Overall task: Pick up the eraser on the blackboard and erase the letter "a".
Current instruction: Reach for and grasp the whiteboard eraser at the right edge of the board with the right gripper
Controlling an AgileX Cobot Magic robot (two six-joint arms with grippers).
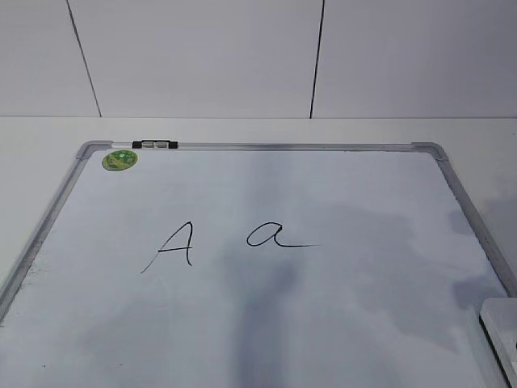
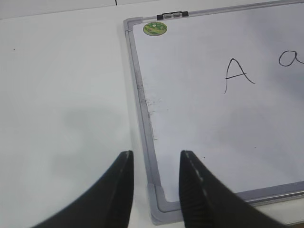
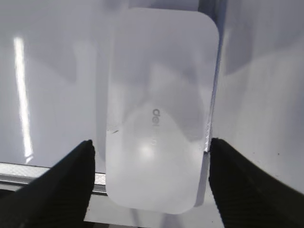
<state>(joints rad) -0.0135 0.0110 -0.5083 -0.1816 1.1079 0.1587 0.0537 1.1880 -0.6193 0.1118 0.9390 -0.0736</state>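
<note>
The blackboard (image 1: pixel 275 147) is a white board with a grey frame, lying flat on the table. The letter "a" (image 1: pixel 271 235) is near its middle and also shows in the left wrist view (image 2: pixel 292 58). The eraser (image 3: pixel 156 109), a white rounded block, lies at the board's near right corner, cut off by the exterior view's edge (image 1: pixel 502 331). My right gripper (image 3: pixel 151 142) is open, with one finger on each side of the eraser's near end. My left gripper (image 2: pixel 154 159) is open and empty over the board's near left corner. Neither gripper shows in the exterior view.
An uppercase "A" (image 1: pixel 174 246) stands left of the "a". A round green sticker (image 1: pixel 119 160) and a small black-and-silver clip (image 1: pixel 155 145) sit at the far left corner. White table surrounds the board, and a white panelled wall stands behind.
</note>
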